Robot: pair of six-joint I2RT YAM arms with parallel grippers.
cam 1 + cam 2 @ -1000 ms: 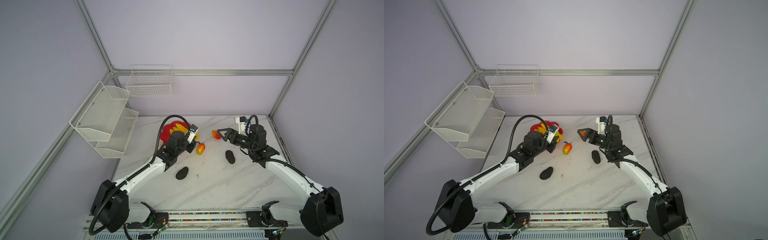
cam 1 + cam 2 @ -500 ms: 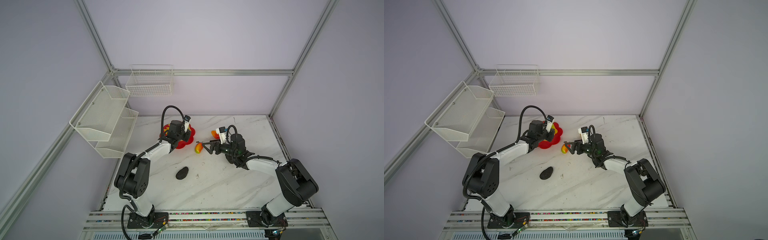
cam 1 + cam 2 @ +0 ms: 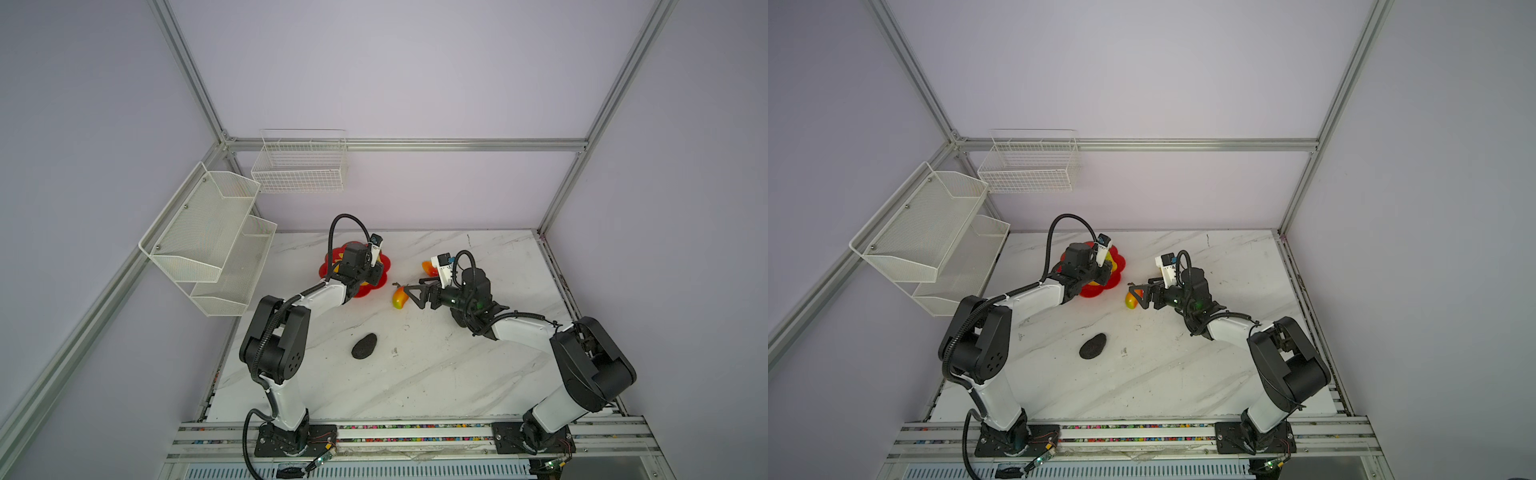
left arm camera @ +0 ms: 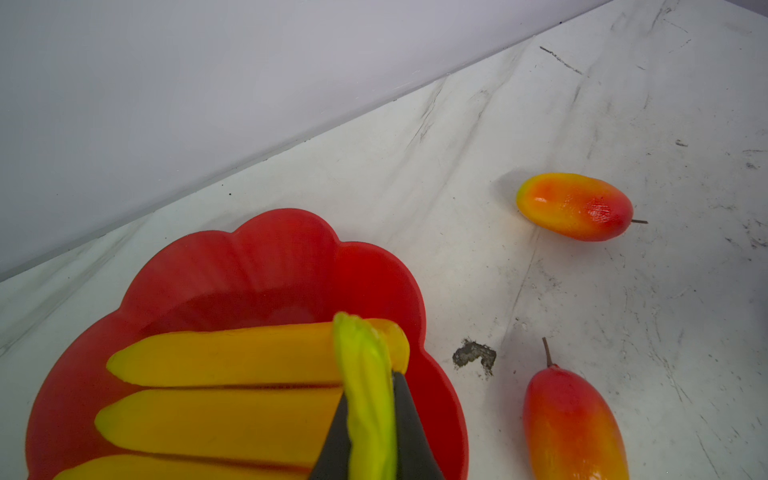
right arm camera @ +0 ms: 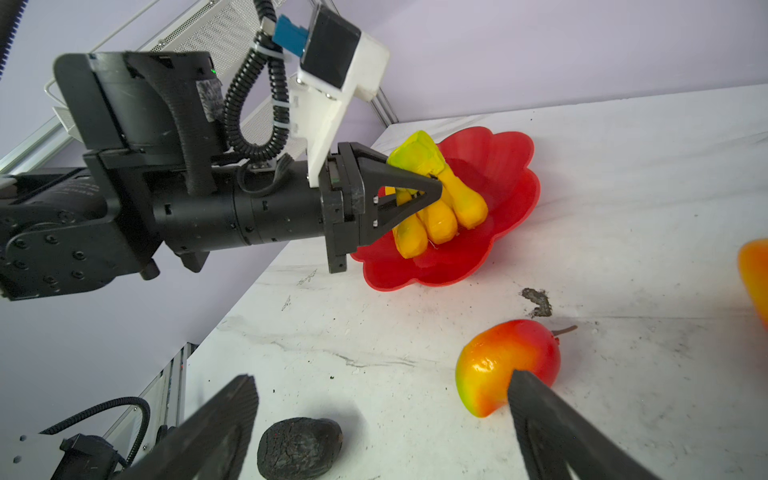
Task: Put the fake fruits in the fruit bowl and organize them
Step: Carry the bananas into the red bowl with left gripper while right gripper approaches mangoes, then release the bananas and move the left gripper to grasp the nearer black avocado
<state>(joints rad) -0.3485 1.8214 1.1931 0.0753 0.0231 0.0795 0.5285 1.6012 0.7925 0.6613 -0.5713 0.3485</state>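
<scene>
Leftward, left claw [image 4: 370, 399] clenched on green stem of banana bunch [image 4: 232, 357] within red bowl [image 4: 257, 257]. Right claw [image 5: 380, 376] spread wide beside 1 mango [image 5: 498, 361] on tabletop [image 5: 623, 208]; 1 avocado [image 5: 299, 446] near.

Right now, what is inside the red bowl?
Only the banana bunch is seen inside the red bowl, with the left gripper shut on its green stem. The bananas cover the bowl's centre, so whatever is beneath them cannot be seen.
</scene>
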